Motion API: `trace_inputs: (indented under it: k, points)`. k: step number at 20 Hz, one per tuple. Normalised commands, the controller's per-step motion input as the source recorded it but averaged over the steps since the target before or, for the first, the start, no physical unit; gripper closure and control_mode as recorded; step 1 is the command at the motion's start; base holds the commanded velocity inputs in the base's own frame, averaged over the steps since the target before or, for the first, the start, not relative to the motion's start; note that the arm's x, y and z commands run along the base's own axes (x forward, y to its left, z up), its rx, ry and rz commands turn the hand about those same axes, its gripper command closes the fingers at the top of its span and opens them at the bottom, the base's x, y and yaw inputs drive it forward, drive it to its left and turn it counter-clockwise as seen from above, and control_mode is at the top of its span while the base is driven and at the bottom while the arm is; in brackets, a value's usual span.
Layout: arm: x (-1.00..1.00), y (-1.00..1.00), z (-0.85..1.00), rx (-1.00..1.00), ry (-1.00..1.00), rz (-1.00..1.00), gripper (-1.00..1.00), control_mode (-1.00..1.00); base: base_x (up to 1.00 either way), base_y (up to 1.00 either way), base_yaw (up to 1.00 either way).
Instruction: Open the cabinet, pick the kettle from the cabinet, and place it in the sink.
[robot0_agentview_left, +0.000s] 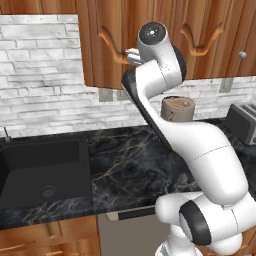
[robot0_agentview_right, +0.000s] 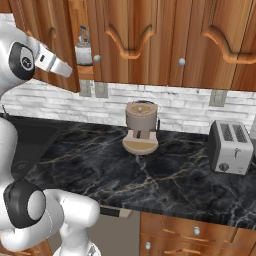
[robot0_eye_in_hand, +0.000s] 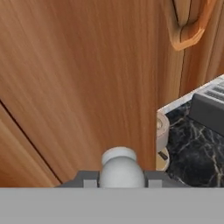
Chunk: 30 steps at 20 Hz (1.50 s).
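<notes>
The jaws (robot0_eye_in_hand: 121, 180) are partly closed around the small round silver knob (robot0_eye_in_hand: 120, 168) of the cabinet (robot0_agentview_right: 65, 45), whose left door stands ajar. The kettle (robot0_agentview_right: 84, 52) sits upright on the shelf (robot0_agentview_right: 85, 70) inside, seen through the gap, its thin bail handle arching above it; I cannot tell which way its spout faces. The sink (robot0_agentview_left: 42, 172) lies well apart, low at the left end of the counter (robot0_agentview_left: 135, 165). The risk, I think, is the smooth knob slipping out of the jaws as the door swings, leaving the opening too narrow to reach the kettle.
</notes>
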Motion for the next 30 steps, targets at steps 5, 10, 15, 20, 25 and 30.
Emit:
trace_inputs:
  k: [5,10,15,20,25,30]
  points:
    - [-0.27,0.43,0.07,-0.1,0.0,-0.05,1.0,-1.0,0.0,0.0,0.0]
    - [-0.24,0.47,0.04,-0.11,0.0,-0.05,1.0,-1.0,0.0,0.0,0.0]
    - [-0.19,0.49,0.05,-0.12,0.0,-0.03,1.0,-1.0,0.0,0.0,0.0]
    - [-0.15,0.51,0.07,-0.13,0.0,-0.02,1.0,-1.0,0.0,0.0,0.0]
    - [-0.16,0.54,0.08,-0.12,0.0,-0.03,1.0,-1.0,0.0,0.0,0.0]
    - [-0.16,0.56,0.09,-0.12,0.0,-0.04,1.0,-1.0,0.0,0.0,0.0]
